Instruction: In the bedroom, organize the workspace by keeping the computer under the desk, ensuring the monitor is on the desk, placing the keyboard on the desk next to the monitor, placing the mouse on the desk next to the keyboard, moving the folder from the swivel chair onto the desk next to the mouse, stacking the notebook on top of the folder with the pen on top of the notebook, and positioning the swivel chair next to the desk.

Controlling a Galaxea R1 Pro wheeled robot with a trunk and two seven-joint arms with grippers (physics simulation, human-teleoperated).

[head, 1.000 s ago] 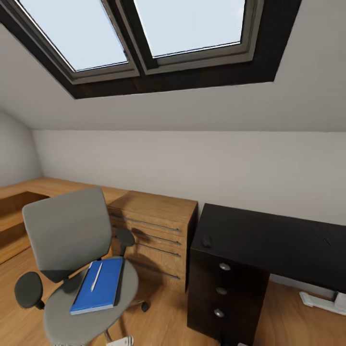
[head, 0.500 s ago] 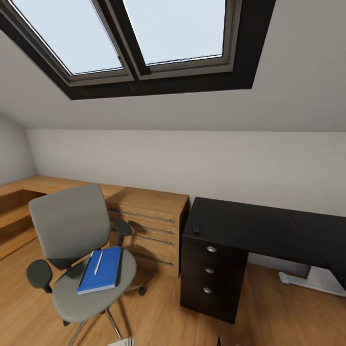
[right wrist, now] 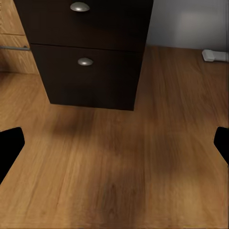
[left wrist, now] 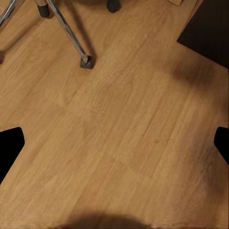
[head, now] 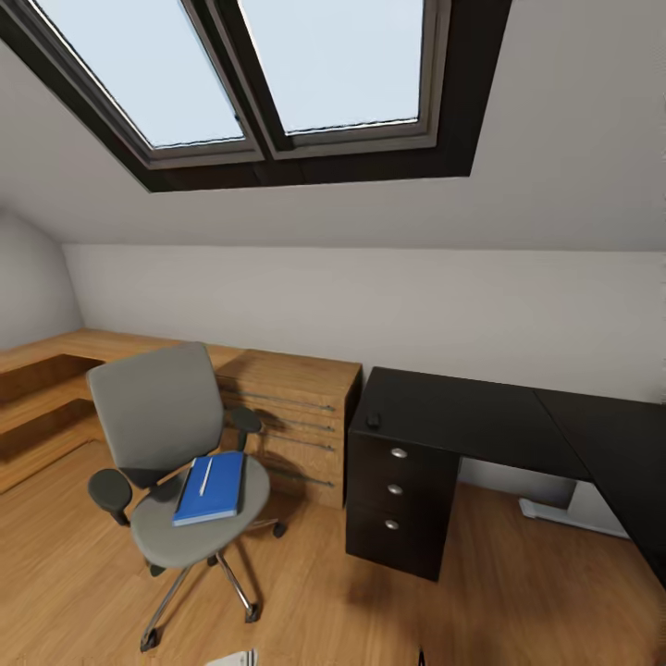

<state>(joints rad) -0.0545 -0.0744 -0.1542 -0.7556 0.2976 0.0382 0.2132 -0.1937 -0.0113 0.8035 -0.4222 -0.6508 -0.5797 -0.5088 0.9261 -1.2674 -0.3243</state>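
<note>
Over grained wood floor (left wrist: 124, 133) both sets of jaws stand wide apart, empty; beyond, the padded grey swivel chair (head: 176, 444) carries the flat blue folder (head: 212, 488) and slim white pen (head: 205, 475), beside the glossy black desk (head: 462, 421).

This is an attic room in a home, fitted out as a study corner. Sloped grey walls carry dark-framed skylights (head: 277, 74) over a light wood floor (head: 74, 573). A black L-shaped desk (head: 481, 421) with a three-drawer unit stands beside a light wooden dresser (head: 296, 416), and a grey swivel chair (head: 180, 462) on castors sits in front, a blue folder (head: 215, 488) on its seat.
</note>
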